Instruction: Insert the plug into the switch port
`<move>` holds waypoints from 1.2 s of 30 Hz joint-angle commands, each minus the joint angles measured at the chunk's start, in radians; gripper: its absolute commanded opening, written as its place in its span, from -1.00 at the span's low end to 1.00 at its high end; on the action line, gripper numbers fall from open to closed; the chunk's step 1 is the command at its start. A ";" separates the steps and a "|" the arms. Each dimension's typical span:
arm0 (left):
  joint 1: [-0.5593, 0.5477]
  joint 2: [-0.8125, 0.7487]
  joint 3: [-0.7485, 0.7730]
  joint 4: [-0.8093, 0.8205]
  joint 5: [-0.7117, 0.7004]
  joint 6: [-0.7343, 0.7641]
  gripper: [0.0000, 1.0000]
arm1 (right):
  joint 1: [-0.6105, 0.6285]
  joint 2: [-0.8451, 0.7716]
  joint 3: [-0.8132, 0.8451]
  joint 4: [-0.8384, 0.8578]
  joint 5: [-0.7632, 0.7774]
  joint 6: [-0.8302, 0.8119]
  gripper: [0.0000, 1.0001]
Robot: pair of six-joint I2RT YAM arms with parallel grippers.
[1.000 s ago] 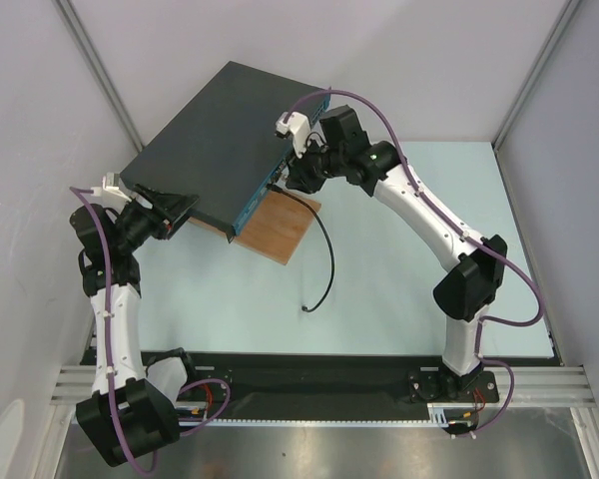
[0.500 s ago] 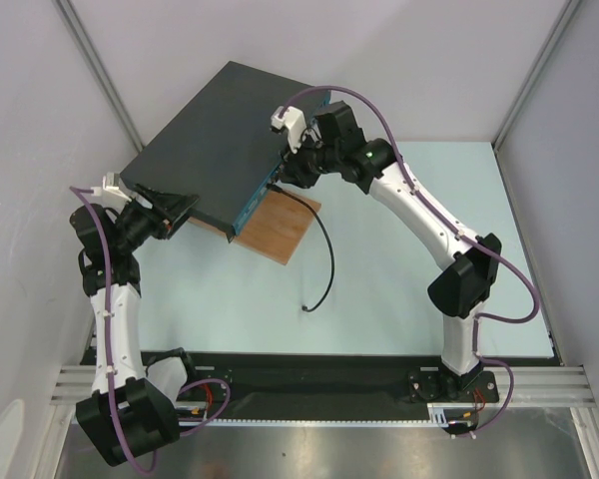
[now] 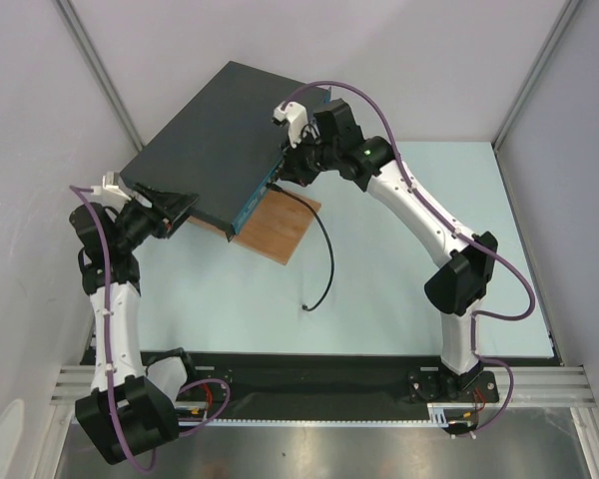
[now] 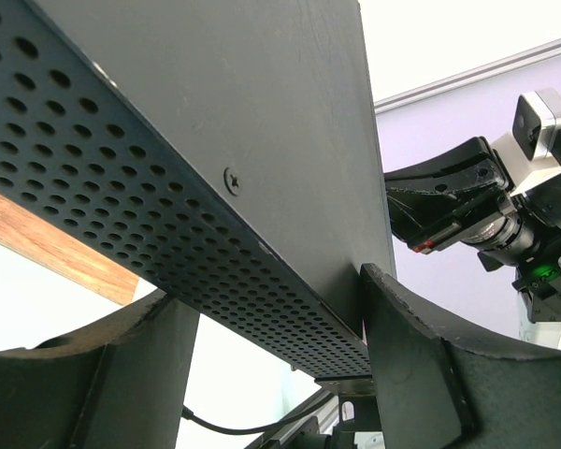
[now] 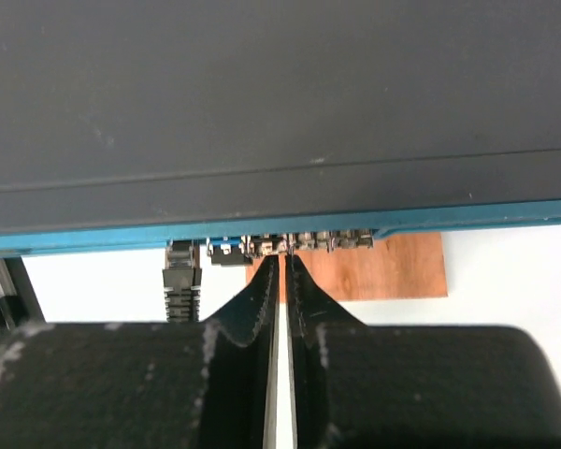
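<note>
Pressing tip to tip on nothing, my right jaws stand closed at the teal front face of the switch (image 3: 220, 130), just right of the ribbed black plug (image 5: 181, 281) at its socket row. My left jaws clamp its perforated metal side. Flat and dark grey, it overlaps a wooden board (image 3: 285, 228) on the pale tabletop (image 3: 399, 299), white walls around.
</note>
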 commanded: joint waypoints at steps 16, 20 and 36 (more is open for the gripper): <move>0.056 0.135 0.107 0.108 -0.099 0.122 -0.99 | 0.013 0.016 0.031 0.190 -0.029 0.078 -0.36; 0.093 0.180 0.175 0.102 -0.093 0.139 -0.99 | -0.026 -0.028 -0.027 0.164 -0.059 0.079 -0.07; 0.202 0.342 0.342 0.108 -0.115 0.161 -0.99 | -0.115 -0.165 -0.187 0.069 -0.113 0.062 0.37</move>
